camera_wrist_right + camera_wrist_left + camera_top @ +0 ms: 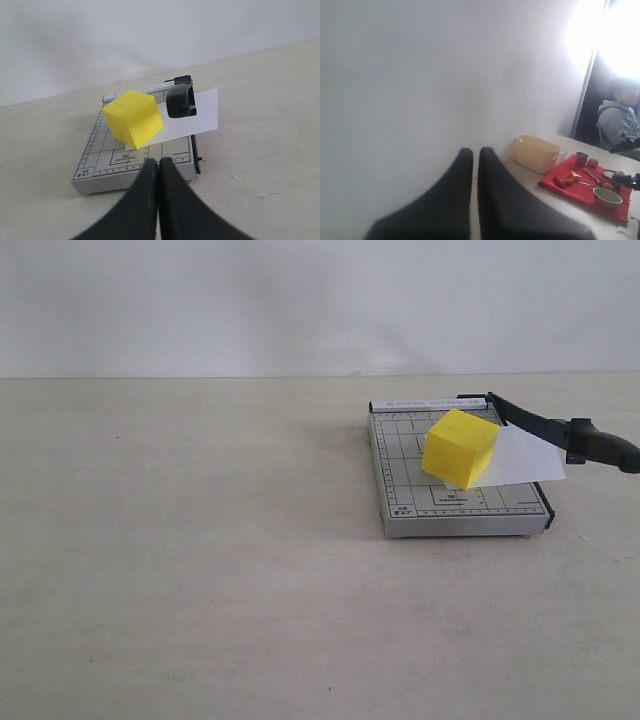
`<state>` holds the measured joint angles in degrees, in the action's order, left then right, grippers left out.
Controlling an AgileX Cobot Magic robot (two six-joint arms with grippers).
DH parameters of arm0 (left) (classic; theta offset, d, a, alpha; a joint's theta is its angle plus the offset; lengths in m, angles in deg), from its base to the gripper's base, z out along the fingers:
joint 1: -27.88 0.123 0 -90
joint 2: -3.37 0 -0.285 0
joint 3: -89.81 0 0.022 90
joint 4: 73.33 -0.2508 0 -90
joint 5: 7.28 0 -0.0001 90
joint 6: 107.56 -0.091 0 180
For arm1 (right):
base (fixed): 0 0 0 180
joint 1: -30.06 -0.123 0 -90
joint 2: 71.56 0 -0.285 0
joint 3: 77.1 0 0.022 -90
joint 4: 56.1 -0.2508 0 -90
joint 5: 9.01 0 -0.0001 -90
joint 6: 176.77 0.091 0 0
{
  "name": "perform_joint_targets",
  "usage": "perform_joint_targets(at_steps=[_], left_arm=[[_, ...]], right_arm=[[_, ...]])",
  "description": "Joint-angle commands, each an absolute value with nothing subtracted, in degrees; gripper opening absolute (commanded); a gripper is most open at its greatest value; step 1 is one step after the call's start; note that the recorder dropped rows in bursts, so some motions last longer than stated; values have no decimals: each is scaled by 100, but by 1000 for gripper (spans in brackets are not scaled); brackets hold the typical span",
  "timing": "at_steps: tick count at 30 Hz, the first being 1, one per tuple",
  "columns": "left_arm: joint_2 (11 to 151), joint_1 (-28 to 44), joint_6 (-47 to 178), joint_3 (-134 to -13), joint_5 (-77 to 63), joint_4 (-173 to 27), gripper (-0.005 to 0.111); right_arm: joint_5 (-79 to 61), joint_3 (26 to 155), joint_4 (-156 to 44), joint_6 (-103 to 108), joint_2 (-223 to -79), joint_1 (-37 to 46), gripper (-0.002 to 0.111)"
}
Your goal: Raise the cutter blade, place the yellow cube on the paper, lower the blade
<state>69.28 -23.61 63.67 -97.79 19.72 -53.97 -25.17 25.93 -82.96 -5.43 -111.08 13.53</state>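
One yellow cube, one paper, one cutter blade and one grey cutter base are in view.

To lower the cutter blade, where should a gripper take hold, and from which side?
The thick rounded handle end of the cutter blade, probably from above on the right: it sticks out past the grey base, well clear of the yellow cube.
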Motion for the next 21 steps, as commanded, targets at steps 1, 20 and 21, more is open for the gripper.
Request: perform_joint_targets(at_steps=[1,20,21], left_arm=[[6428,-2080,6404,-9062,2187,-5316,4],[2942,311,6346,-4677,2190,-4974,4],[2787,433,6194,-4567,2311,-4930,4]], right_arm=[[-2587,2569,-8275,-568,-11099,1346,1],[-2587,2569,-8275,-568,-11099,1346,1],[-2587,2569,-8275,-568,-11099,1346,1]])
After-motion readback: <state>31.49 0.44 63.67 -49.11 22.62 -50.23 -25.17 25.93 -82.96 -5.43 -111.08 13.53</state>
